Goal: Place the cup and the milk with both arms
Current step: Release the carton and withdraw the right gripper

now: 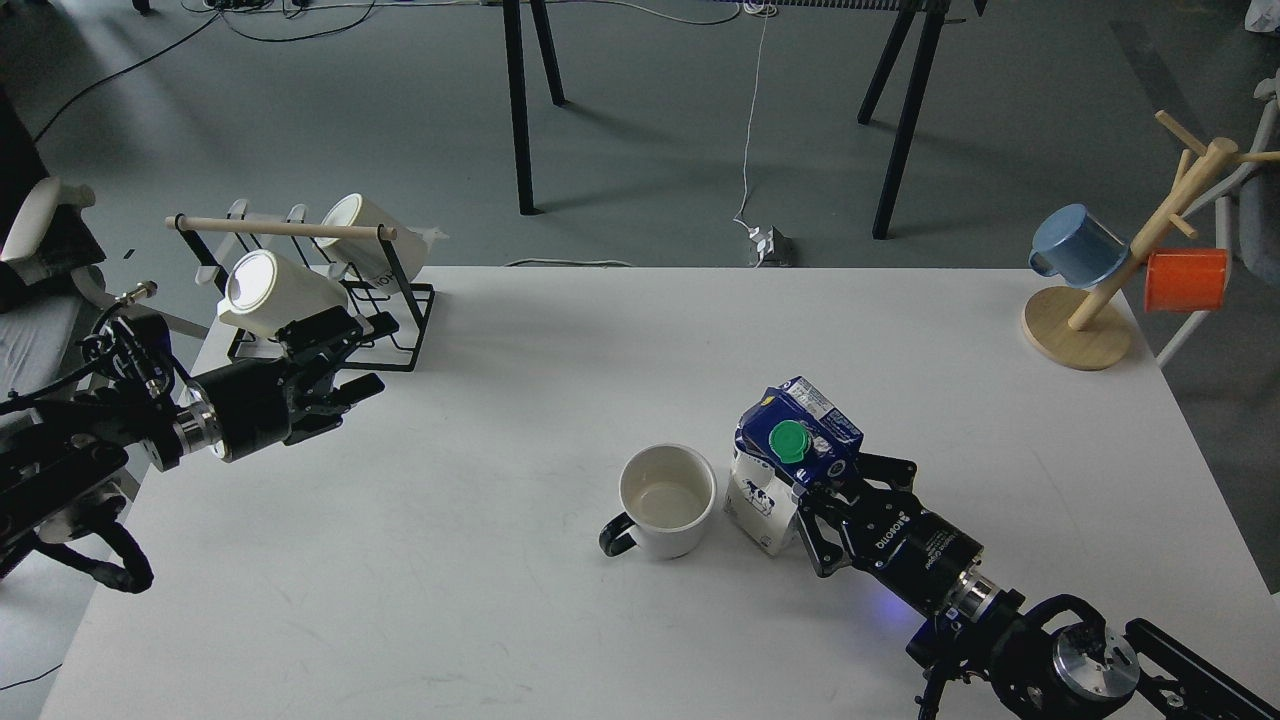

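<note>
**Gripping the carton beside the mug**

Standing mid-table, the blue and white milk carton with a green screw cap [790,462] is clamped by the right gripper [822,500]. Just left of it sits the squat white ceramic mug with a black loop handle [664,500]. The left gripper [345,375] hovers empty, fingers parted, near the black wire rack [405,330].

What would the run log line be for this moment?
right tool: gripping milk | left tool: empty, near rack | cup: on table, beside milk
</note>
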Controlling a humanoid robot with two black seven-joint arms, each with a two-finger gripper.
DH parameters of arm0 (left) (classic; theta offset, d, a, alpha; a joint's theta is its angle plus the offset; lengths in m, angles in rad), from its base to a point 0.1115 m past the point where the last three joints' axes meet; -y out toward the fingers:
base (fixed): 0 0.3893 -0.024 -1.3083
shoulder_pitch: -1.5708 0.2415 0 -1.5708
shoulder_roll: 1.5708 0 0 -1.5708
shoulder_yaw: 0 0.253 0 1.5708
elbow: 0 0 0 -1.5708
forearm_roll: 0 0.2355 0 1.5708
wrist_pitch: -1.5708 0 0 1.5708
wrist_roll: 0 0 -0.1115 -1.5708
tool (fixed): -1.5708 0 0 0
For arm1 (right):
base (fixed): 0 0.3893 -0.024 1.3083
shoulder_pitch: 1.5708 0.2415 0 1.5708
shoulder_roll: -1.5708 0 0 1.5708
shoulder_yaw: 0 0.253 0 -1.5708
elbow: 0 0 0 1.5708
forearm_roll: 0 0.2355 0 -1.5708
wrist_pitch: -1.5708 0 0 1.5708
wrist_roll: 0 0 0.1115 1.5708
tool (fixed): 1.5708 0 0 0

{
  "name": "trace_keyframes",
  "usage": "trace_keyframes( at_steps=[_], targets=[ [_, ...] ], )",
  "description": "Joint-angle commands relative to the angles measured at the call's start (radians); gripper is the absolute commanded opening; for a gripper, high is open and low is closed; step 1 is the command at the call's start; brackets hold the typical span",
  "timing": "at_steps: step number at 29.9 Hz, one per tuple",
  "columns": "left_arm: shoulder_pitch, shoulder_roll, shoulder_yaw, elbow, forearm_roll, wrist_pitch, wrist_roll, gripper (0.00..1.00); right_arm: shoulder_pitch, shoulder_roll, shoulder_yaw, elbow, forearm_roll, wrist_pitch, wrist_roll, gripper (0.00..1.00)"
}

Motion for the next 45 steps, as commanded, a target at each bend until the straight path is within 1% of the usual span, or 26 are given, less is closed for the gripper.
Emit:
trace_keyframes(
  at_steps=[1,3,4,6,7,11,14,20,24,27,31,34,37,43,45],
  targets=[
    [0.002,0.0,0.0,0.002,0.001,0.0,0.0,1.0,0.003,-0.001,0.0,0.0,0.0,0.0,0.0,0.41],
    [0.002,0.0,0.0,0.002,0.001,0.0,0.0,1.0,0.003,-0.001,0.0,0.0,0.0,0.0,-0.001,0.5],
    [0.002,0.0,0.0,0.002,0.001,0.0,0.0,1.0,0.002,-0.001,0.0,0.0,0.0,0.0,-0.001,0.62],
    [0.002,-0.001,0.0,0.002,0.001,0.0,0.0,1.0,-0.003,0.001,0.0,0.003,0.0,0.0,0.0,0.93],
    [0.002,-0.001,0.0,0.002,0.001,0.0,0.0,1.0,-0.006,0.001,0.0,0.004,0.0,0.0,0.0,1.0],
    [0.001,0.002,0.0,0.002,0.001,0.0,0.0,1.0,-0.024,-0.01,0.005,0.023,0.003,0.0,-0.001,1.0],
    [0.001,0.002,0.0,0.002,0.001,0.0,0.0,1.0,-0.065,-0.03,0.022,0.072,0.003,0.0,-0.001,1.0],
    [0.001,0.002,0.0,0.002,0.001,0.0,0.0,1.0,-0.165,-0.12,0.057,0.178,0.005,0.0,0.0,1.0],
    [0.001,0.002,0.0,0.002,0.001,0.0,0.0,1.0,-0.266,-0.211,0.118,0.23,0.009,0.0,0.0,1.0],
    [0.002,0.002,0.0,0.002,0.001,0.0,0.0,1.0,-0.352,-0.289,0.211,0.247,0.018,0.0,0.005,1.0],
    [0.012,0.002,-0.002,0.002,0.001,0.0,0.0,1.0,-0.388,-0.321,0.412,0.21,0.073,0.0,0.02,1.0],
    [0.013,0.01,-0.003,0.003,-0.007,0.0,0.0,1.0,-0.342,-0.373,0.5,0.14,0.127,0.0,0.022,1.0],
    [0.012,0.016,-0.009,0.008,-0.013,0.0,0.0,1.0,-0.18,-0.424,0.488,0.068,0.135,0.0,0.022,1.0],
    [0.012,0.034,-0.028,0.023,-0.112,0.0,0.0,1.0,0.087,-0.435,0.324,-0.067,0.129,0.0,0.022,1.0],
    [0.01,0.045,-0.049,0.023,-0.152,0.0,0.0,1.0,0.137,-0.429,0.275,-0.107,0.127,0.0,0.022,1.0]
  ],
)
